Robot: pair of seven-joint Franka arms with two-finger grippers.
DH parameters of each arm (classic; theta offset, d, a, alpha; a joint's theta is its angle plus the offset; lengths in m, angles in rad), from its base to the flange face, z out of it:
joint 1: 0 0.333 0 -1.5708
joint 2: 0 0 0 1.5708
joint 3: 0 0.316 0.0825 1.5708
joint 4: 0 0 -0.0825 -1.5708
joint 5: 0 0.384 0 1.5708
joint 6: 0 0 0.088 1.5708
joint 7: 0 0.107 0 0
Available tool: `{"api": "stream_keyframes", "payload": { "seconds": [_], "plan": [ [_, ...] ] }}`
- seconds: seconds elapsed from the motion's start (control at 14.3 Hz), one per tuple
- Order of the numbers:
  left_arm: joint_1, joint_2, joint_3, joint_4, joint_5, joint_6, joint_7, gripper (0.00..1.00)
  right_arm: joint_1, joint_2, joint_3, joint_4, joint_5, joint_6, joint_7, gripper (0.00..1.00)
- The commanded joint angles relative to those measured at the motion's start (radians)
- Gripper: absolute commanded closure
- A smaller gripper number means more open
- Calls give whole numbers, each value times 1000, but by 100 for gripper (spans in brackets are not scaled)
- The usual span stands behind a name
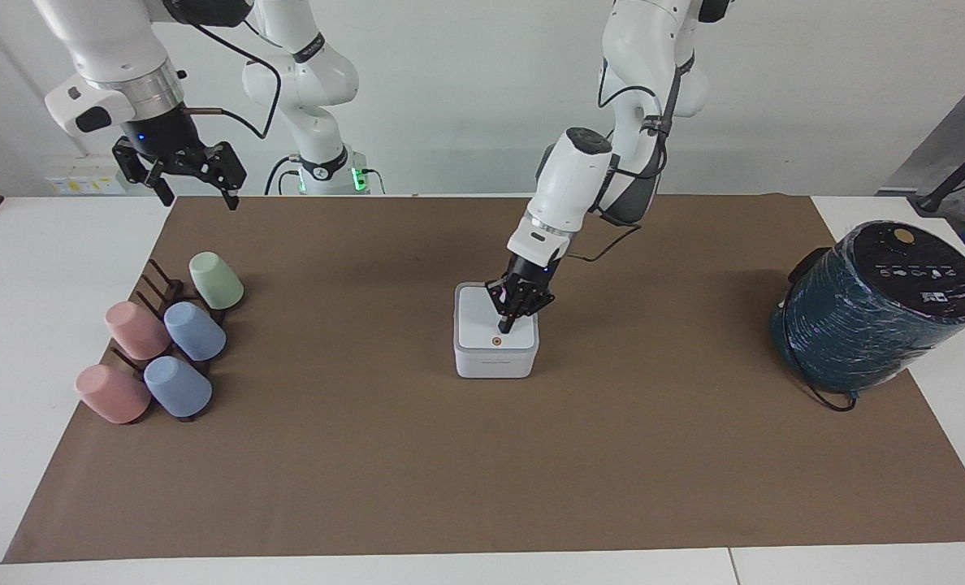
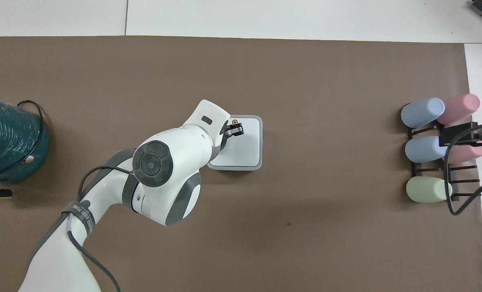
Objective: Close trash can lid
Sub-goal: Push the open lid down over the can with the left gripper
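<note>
White lid [image 1: 489,327] under left tool [image 1: 504,328]

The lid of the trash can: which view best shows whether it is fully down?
The facing view: the lid lies flat on the trash can, no gap along its front edge, with the shut left gripper pressing on it. The overhead view shows only its top face, partly covered by the arm.

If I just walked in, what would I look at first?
Probably the left gripper, shut, its tip down on the flat lid of the white trash can in the middle of the brown mat. Next, the coloured cups on a rack at the right arm's end, and the big teal cylinder at the left arm's end. The right gripper waits up over the rack.
</note>
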Motion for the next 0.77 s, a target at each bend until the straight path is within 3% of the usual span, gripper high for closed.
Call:
{"api": "stream_keyframes", "payload": {
  "seconds": [0.0,0.7],
  "plan": [
    [4,30,2,-1,-14,5,7,100,0,-20,1,-17,-9,-1,-8,0],
    [6,59,5,21,-14,-1,10,99,0,-20,1,-17,-9,-1,-8,0]
  ]
}}
